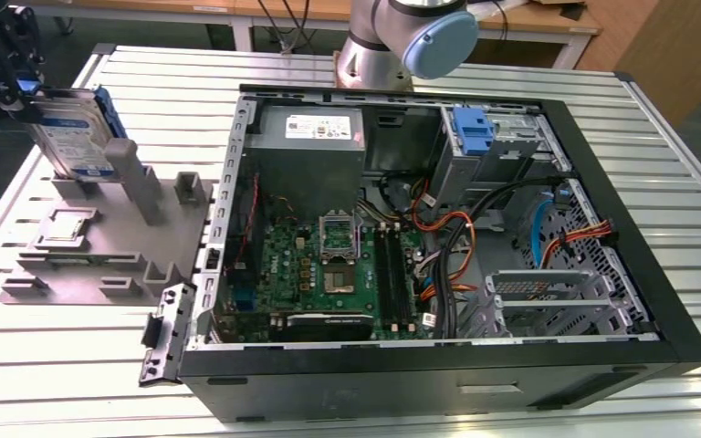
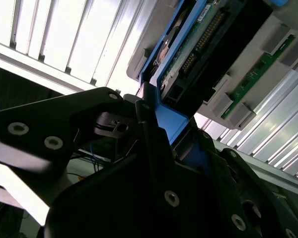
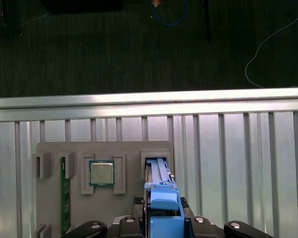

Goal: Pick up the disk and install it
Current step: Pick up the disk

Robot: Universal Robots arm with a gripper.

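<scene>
The disk [image 1: 73,137] stands on edge at the exterior view's far left, silver-grey with a blue frame, its lower end at the slot of the grey fixture [image 1: 95,265]. My gripper [image 1: 15,87] is shut on its upper end from above. In the first wrist view the blue frame of the disk [image 3: 161,191] sits between my gripper [image 3: 161,220] and runs down toward the fixture's slot [image 3: 156,162]. The second wrist view shows the disk [image 2: 188,54] from below, its circuit side and blue edge clamped. I cannot tell whether it still rests in the slot.
An open computer case [image 1: 643,301] lies on the slatted metal table, with a grey power supply box [image 1: 308,137] and a drive bay with a blue latch [image 1: 475,132] at its far side. The fixture also holds a processor chip [image 3: 102,173] and a green memory stick [image 3: 65,193].
</scene>
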